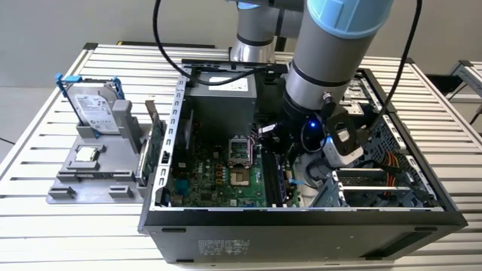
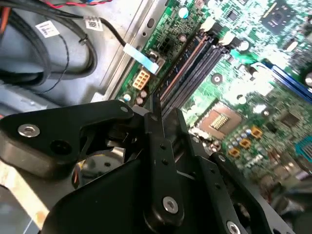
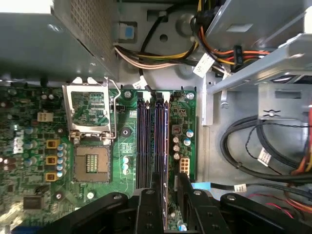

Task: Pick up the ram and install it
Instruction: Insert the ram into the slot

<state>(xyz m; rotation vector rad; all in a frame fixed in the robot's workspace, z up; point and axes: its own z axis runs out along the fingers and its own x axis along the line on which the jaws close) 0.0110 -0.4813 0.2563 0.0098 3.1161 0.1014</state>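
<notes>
Arm: reaches down from 12 o'clock in the exterior view into the open computer case (image 1: 301, 217), wrist lit by a small blue light.
Gripper: (image 3: 165, 183) low over the memory slots (image 3: 152, 141) in the first wrist view; also seen in the second wrist view (image 2: 163, 117); black fingers (image 3: 184, 187) open on either side of a thin board edge.
Ram: (image 3: 165, 146) dark narrow stick standing on edge along one of the slots, between the fingers, not clamped; whether fully seated cannot be told.
Board: green motherboard (image 1: 218, 175) on the case floor, bare processor socket (image 3: 91, 163) just beside the slots.
Cables: black, yellow and orange bundles (image 3: 253, 151) in the bay next to the board.
Surface: ribbed light metal table (image 1: 75, 226) under the case.
Holder: grey stand (image 1: 94, 169) at 9 o'clock of the case, carrying a silver hard drive (image 1: 96, 110) in a blue frame, upright.
Card: green card (image 1: 154, 149) standing on edge between stand and case.
Room: plain grey wall (image 1: 75, 22) behind, another ribbed surface (image 1: 468, 76) at 3 o'clock.
</notes>
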